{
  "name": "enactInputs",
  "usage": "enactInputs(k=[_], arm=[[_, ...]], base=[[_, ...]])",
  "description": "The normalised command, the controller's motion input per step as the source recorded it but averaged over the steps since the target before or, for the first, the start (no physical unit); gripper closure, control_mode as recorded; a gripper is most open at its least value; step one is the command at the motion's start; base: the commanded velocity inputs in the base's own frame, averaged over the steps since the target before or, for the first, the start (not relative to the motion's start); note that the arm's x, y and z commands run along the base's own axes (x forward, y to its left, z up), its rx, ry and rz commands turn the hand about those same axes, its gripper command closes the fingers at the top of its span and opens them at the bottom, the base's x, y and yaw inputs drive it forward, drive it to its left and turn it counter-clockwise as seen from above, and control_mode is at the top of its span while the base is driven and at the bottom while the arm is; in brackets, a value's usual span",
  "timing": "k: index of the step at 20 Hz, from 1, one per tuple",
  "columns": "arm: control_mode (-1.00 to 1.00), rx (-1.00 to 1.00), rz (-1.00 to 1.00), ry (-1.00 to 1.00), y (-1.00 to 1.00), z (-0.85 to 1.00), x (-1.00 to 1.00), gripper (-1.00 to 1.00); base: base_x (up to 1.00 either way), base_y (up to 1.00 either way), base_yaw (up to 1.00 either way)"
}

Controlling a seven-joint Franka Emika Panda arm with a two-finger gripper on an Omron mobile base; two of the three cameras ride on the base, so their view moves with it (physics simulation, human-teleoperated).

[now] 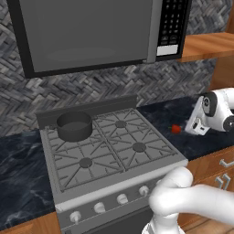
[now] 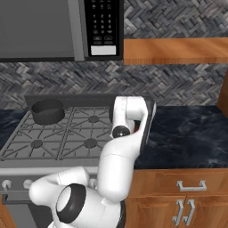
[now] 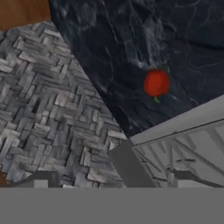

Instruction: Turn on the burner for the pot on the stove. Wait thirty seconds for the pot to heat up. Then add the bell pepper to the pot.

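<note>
Hand camera sees bell pepper on counter.

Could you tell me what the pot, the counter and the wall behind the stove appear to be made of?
The pot: probably matte dark metal, uniformly grey with no gloss. The counter: looks like polished black stone, marble or granite, judging by pale veining. The wall: seems to be small grey stone or ceramic tiles laid in a herringbone weave, with varied tones.

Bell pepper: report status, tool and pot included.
Tool open, empty, aimed at the counter. Bell pepper lies on the dark counter beside the stove. Pot on rear-left burner. Nothing between tool and pepper.
</note>
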Motion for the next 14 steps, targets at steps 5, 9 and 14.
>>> enactInputs(k=[5, 9, 14], arm=[[-1.0, 0.06, -0.03, 0.77, -0.58, 0.35, 0.06, -1.0], [-1.0, 0.06, 0.0, 0.89, -0.66, 0.18, 0.0, -1.0], [-1.0, 0.19, -0.07, 0.54, -0.38, 0.46, 0.0, -1.0]], base=[[0.0, 0.0, 0.0], [0.0, 0.0, 0.0], [0.0, 0.0, 0.0]])
